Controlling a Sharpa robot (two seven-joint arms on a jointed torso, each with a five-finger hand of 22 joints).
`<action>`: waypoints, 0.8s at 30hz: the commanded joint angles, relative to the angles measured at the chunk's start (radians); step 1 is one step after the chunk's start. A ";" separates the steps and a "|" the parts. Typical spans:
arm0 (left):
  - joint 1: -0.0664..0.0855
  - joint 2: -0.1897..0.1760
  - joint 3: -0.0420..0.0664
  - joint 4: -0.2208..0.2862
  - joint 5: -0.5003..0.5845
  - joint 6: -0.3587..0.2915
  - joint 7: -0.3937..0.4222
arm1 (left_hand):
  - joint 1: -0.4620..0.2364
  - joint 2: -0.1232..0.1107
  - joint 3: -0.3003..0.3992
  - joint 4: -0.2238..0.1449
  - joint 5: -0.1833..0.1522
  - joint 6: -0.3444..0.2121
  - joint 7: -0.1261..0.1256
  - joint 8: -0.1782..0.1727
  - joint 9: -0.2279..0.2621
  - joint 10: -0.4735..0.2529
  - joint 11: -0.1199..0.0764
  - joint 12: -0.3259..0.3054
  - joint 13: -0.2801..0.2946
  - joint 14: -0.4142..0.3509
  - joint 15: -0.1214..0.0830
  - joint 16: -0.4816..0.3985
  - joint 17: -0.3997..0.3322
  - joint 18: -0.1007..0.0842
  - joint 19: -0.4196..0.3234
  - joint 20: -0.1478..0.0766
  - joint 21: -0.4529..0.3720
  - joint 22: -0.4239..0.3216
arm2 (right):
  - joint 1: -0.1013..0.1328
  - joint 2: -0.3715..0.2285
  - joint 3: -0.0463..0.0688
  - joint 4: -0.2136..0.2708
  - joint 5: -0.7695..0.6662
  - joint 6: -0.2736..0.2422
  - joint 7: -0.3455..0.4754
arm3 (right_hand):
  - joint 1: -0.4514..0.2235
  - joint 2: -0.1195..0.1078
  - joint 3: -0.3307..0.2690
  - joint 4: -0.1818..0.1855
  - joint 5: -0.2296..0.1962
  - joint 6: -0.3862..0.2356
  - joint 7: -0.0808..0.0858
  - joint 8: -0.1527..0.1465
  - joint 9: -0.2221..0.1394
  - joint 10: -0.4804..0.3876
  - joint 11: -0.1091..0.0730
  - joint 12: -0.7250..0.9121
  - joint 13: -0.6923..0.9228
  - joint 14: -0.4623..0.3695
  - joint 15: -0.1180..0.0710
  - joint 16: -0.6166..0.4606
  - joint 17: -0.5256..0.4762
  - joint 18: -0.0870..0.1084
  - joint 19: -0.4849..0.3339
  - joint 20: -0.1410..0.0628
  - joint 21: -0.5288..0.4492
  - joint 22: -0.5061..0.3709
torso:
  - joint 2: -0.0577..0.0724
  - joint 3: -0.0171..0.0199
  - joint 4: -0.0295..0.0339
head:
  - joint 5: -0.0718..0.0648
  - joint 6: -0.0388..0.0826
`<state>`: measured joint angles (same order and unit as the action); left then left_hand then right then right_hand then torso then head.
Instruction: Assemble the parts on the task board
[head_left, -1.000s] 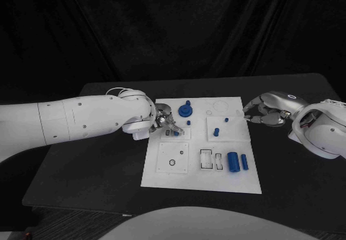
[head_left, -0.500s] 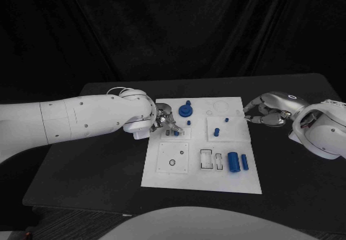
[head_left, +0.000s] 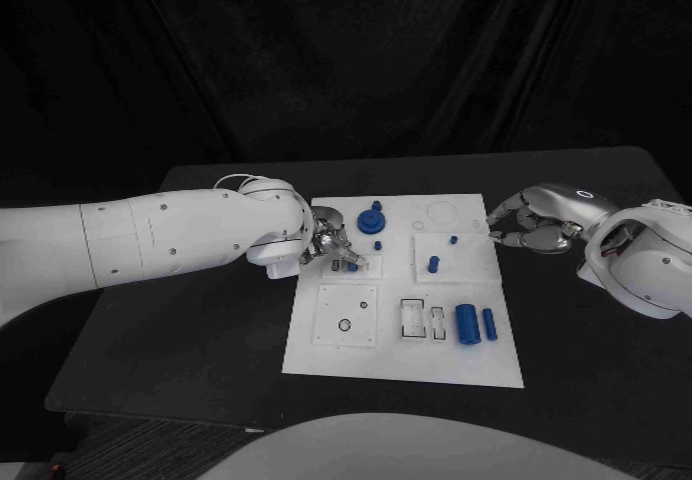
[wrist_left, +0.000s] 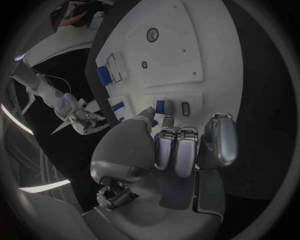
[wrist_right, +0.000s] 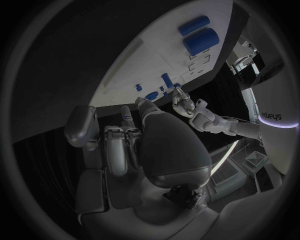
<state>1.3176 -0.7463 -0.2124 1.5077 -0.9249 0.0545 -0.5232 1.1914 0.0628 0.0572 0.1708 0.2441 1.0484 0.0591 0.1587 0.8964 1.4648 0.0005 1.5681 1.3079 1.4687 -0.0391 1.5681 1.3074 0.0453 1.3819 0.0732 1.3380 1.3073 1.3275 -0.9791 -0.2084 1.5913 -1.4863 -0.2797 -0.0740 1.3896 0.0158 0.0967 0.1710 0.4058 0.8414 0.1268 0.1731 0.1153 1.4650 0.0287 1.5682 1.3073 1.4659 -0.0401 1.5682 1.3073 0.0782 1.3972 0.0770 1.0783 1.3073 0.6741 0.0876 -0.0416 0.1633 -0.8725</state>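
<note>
The head camera looks down from above, both wrist cameras sit close, and all apparently share the task board (head_left: 404, 300).

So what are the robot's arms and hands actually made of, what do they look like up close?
Both arms are thick, smooth white shells with small dark screw dots. The left hand and right hand are silvery metal with many jointed fingers whose pads look grey and rounded. The right wrist carries a small ring-shaped mark, and thin pale cables loop at the left wrist.
</note>
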 joint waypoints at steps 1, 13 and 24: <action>-0.002 0.002 0.000 0.000 0.000 0.023 -0.002 | 0.011 0.000 0.000 -0.005 0.004 -0.008 -0.001 -0.004 -0.002 0.100 -0.003 -0.002 0.258 0.102 -0.003 0.003 0.263 0.019 -0.004 -0.001 -0.005 0.178 | -0.003 -0.001 0.001 0.001 -0.001 0.004 -0.015 | 0.003 -0.007 0.007 0.000 0.006 0.007 0.002 -0.006 -0.001 0.106 0.005 0.003 0.263 0.105 0.009 0.003 0.263 0.019 -0.006 -0.001 -0.006 0.134 | 0.001 0.0004 0.0004 | 0.000 0.000; -0.002 0.001 0.000 0.000 0.000 0.021 0.002 | 0.032 -0.003 0.030 -0.028 0.093 -0.009 -0.003 -0.008 -0.006 0.098 -0.005 -0.004 0.256 0.102 -0.005 0.003 0.263 0.020 -0.004 -0.004 -0.007 0.178 | -0.004 0.000 0.001 -0.001 -0.001 0.006 -0.015 | 0.003 -0.007 0.007 0.000 0.006 0.007 0.002 -0.006 -0.001 0.106 0.005 0.003 0.263 0.105 0.009 0.003 0.263 0.019 -0.006 -0.001 -0.006 0.134 | 0.000 0.0000 0.0001 | 0.002 0.000; -0.002 0.002 0.000 -0.003 0.000 0.004 0.021 | 0.047 -0.031 0.165 -0.072 0.207 -0.016 -0.002 -0.008 -0.005 0.097 -0.006 -0.005 0.256 0.102 -0.006 0.003 0.263 0.020 -0.006 -0.006 -0.009 0.177 | -0.005 0.000 0.001 -0.001 -0.001 0.007 -0.016 | 0.004 -0.007 0.009 -0.001 0.007 0.007 0.002 -0.006 -0.002 0.106 0.005 0.003 0.263 0.105 0.009 0.003 0.263 0.019 -0.006 -0.001 -0.007 0.134 | 0.000 0.0004 0.0007 | 0.004 0.000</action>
<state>1.3176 -0.7455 -0.2115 1.5059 -0.9243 0.0623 -0.5218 1.2382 0.0394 0.1921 0.1231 0.4458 1.0341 0.0595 0.1543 0.8906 1.4648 0.0005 1.5681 1.3078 1.4687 -0.0391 1.5681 1.3074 0.0453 1.3780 0.0694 1.3340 1.3073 1.3247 -0.9781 -0.2084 1.5904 -1.4862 -0.2772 -0.0741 1.3896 0.0158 0.0994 0.1683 0.4058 0.8414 0.1268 0.1731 0.1145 1.4650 0.0286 1.5682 1.3073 1.4659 -0.0401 1.5682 1.3074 0.0782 1.3973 0.0770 1.0746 1.3080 0.6740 0.0880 -0.0412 0.1670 -0.8725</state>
